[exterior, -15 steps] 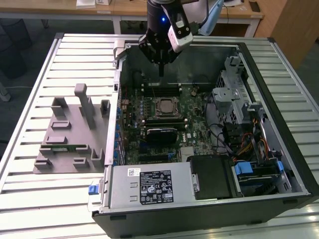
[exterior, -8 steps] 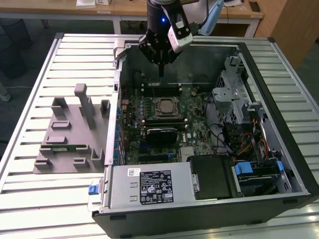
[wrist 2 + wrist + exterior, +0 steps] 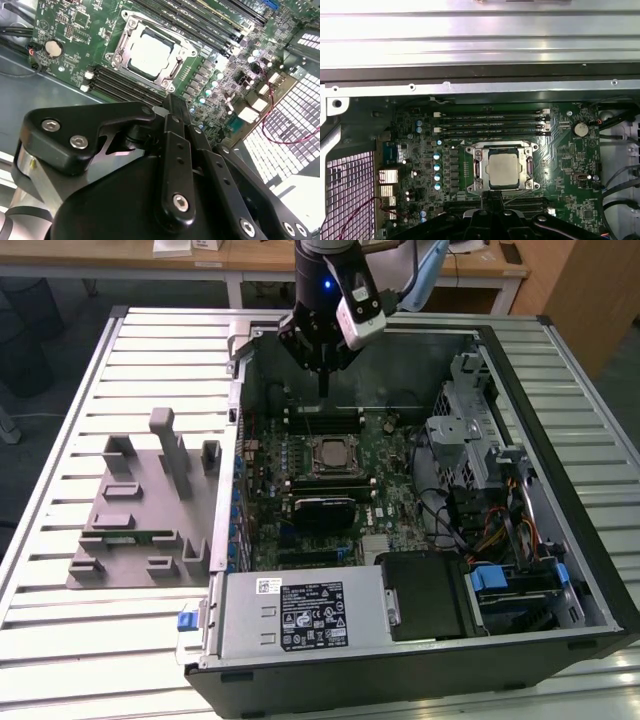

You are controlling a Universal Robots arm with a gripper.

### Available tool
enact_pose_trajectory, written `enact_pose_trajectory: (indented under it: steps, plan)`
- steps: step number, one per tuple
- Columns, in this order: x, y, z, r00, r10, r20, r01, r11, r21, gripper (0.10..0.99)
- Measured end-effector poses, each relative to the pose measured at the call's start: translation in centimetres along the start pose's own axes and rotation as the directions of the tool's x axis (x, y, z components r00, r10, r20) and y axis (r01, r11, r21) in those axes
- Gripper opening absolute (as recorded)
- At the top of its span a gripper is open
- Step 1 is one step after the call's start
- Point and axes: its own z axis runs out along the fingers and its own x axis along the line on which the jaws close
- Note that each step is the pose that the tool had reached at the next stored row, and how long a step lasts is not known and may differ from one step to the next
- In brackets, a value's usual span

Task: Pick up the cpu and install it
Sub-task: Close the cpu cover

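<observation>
the gripper [image 3: 323, 390] hangs inside the open computer case [image 3: 560, 500], above the motherboard [image 3: 390, 490], touching nothing. the jaws are drawn narrow, close together, and nothing is held between them; in the exterior view they look like one thin dark tip pointing down. the cpu [image 3: 330, 454] is not in the gripper. it lies flat in the metal socket frame [image 3: 312, 468] on the motherboard, its pale silver top facing up, just below the tip in that view.

in both wrist views the cpu [image 3: 150, 52] [image 3: 502, 167] fills the square opening of the frame [image 3: 120, 47] [image 3: 479, 170], and the gripper [image 3: 175, 102] [image 3: 490, 196] is near the frame's edge but apart from it. rows of long black memory slots [image 3: 492, 125] run on the side of the frame away from the gripper.

the case lies on its side on a bench [image 3: 150, 350] of metal slats. a grey holder fixture [image 3: 130, 530] stands on the bench at the exterior view's left, right beside the case.
</observation>
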Motion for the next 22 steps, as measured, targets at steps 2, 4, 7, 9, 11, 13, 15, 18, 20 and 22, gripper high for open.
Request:
enact_pose_trajectory:
  steps: [2, 4, 7, 9, 11, 13, 15, 18, 20, 22]
  plan:
    - [0.00, -0.01, 0.09, 1.0000, 0.000, 0.0001, 0.000, 1.0000, 0.000, 0.106]
    - [0.01, -0.01, 0.23, 1.0000, 0.000, 0.0001, 0.000, 1.0000, 0.000, 0.106]
    - [0.01, -0.02, 0.43, 1.0000, 0.000, 0.0000, 0.000, 1.0000, 0.000, 0.106]
    - [0.02, -0.02, 0.54, 1.0000, 0.000, 0.0001, 0.000, 1.0000, 0.000, 0.106]
    - [0.02, -0.03, 0.65, 1.0000, 0.000, 0.0000, 0.000, 1.0000, 0.000, 0.106]
    - [0.02, -0.03, 0.77, 1.0000, 0.000, 0.0001, 0.000, 1.0000, 0.000, 0.106]
    - [0.03, -0.04, 0.90, 1.0000, 0.000, 0.0001, 0.000, 1.0000, 0.000, 0.106]
    - [0.04, -0.04, 1.10, 1.0000, 0.000, 0.0000, 0.000, 1.0000, 0.000, 0.106]
    - [0.04, -0.05, 1.23, 1.0000, 0.000, 0.0000, 0.000, 1.0000, 0.000, 0.106]
    - [0.04, -0.05, 1.35, 1.0000, 0.000, 0.0000, 0.000, 1.0000, 0.000, 0.106]
